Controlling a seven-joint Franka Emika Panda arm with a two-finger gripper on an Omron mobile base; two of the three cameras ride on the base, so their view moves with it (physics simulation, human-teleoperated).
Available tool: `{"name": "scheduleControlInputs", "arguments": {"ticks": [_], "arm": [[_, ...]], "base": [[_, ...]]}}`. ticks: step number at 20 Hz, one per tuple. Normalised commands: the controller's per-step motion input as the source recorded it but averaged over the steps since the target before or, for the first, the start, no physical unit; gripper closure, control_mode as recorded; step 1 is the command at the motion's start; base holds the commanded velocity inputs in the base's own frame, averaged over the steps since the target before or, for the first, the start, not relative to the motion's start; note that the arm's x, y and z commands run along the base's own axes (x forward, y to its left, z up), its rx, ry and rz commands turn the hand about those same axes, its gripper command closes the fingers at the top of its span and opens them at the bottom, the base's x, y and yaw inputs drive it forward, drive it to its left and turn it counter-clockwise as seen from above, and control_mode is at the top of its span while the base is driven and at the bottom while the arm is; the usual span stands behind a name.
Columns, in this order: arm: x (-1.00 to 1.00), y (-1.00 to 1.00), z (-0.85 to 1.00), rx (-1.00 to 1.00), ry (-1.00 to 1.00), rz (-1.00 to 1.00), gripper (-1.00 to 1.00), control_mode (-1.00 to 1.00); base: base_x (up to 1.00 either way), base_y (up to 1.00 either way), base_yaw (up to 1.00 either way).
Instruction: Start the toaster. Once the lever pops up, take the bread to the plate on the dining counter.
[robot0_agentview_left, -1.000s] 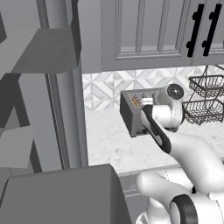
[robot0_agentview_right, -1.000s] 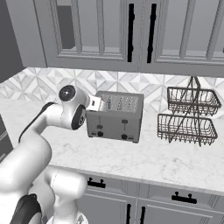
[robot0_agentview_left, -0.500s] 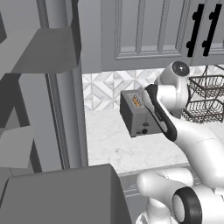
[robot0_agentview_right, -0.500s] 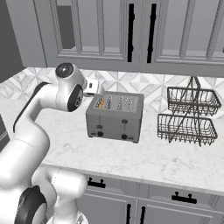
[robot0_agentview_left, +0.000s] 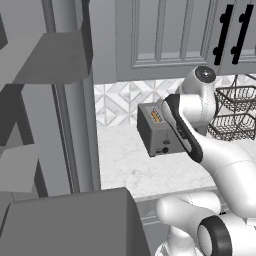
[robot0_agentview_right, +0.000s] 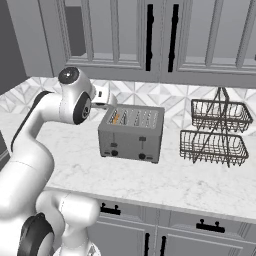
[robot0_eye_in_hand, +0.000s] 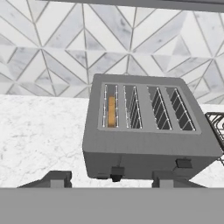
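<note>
The dark grey toaster (robot0_agentview_right: 131, 134) stands on the marble worktop against the tiled wall, also seen as the toaster (robot0_agentview_left: 157, 131) and the toaster (robot0_eye_in_hand: 144, 131). A slice of bread (robot0_eye_in_hand: 112, 110) sits low in the slot at one end, its tan top edge showing as the bread (robot0_agentview_right: 116, 118) and the bread (robot0_agentview_left: 156, 116). My gripper (robot0_eye_in_hand: 113, 181) hovers just above and beside that end of the toaster, open, with its fingertips (robot0_eye_in_hand: 57, 178) far apart and nothing between them. From the right base it is the gripper (robot0_agentview_right: 110, 102) over the toaster's left end. The plate and the dining counter are out of view.
A two-tier black wire basket (robot0_agentview_right: 215, 132) stands right of the toaster, seen too as the basket (robot0_agentview_left: 235, 112). Grey wall cabinets with black handles (robot0_agentview_right: 150, 30) hang close above. A tall grey unit (robot0_agentview_left: 70, 100) bounds the worktop on the left.
The hand has risen from low at the toaster's left end to just above it. The gripper, shut before, has opened.
</note>
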Motion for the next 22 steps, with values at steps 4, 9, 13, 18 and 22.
{"name": "scheduleControlInputs", "arguments": {"ticks": [4, 9, 13, 18, 22], "arm": [[0.00, 0.00, 0.00, 0.00, 0.00, 0.00, -1.00, -1.00], [0.00, 0.00, 0.00, 0.00, 0.00, 0.00, -1.00, -1.00], [0.00, 0.00, 0.00, 0.00, 0.00, 0.00, -1.00, -1.00], [0.00, 0.00, 0.00, 0.00, 0.00, 0.00, -1.00, -1.00], [0.00, 0.00, 0.00, 0.00, 0.00, 0.00, -1.00, -1.00]], "base": [[0.00, 0.00, 0.00], [0.00, 0.00, 0.00], [0.00, 0.00, 0.00], [0.00, 0.00, 0.00], [0.00, 0.00, 0.00]]}}
